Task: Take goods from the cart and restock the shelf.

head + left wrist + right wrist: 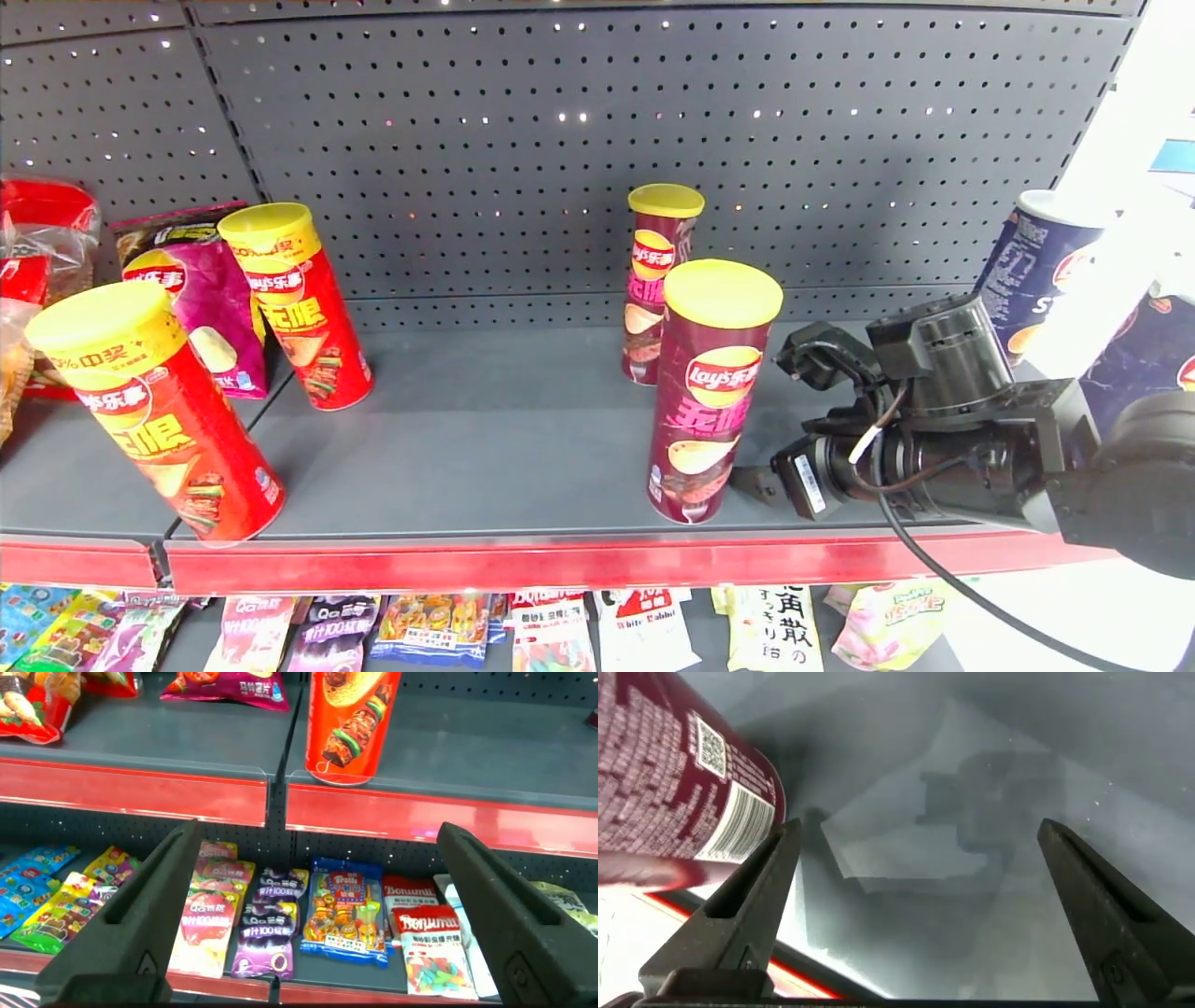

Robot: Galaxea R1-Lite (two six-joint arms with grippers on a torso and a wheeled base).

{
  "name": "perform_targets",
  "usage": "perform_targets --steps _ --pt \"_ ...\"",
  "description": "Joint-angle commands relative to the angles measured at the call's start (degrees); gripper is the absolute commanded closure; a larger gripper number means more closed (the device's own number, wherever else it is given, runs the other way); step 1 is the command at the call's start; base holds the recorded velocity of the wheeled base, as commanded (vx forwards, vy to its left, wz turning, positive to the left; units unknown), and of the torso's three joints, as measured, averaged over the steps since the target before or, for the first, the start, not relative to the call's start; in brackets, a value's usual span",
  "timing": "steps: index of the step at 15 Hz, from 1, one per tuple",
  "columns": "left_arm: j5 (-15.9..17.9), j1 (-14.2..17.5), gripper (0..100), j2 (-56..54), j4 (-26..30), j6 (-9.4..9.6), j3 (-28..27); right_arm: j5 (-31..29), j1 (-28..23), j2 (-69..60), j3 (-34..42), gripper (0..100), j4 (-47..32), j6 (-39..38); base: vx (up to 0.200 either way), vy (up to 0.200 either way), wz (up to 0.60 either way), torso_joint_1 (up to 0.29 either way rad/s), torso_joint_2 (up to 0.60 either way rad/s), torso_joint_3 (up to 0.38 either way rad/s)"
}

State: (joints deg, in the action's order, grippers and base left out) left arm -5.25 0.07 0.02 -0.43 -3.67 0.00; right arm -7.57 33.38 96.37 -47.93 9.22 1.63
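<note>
Maroon can stands upright on shelf, lid up.

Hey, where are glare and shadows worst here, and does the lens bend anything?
Head view: the right edge blows out white around the dark blue cylindrical chip can; the red yellow-lidded chip can at front left leans outward, probably lens distortion. Right wrist view: a blocky shadow on the grey shelf board beyond the right gripper. Left wrist view: mild sheen on the red shelf edge.
</note>
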Motion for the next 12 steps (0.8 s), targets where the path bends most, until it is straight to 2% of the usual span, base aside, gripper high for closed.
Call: perform_targets --steps 1,12 --pt "0.0 0.0 0 0.0 0.0 -0.02 0.0 0.0 0.6 0.4 -0.1 0 0.0 0.0 0.000 0.000 0.00 0.000 0.00 0.000" --pt "0.0 0.0 0 0.0 0.0 -0.02 0.0 -1.1 2.6 2.5 -3.0 0 0.0 -0.1 0.000 0.000 0.00 0.000 0.00 0.000"
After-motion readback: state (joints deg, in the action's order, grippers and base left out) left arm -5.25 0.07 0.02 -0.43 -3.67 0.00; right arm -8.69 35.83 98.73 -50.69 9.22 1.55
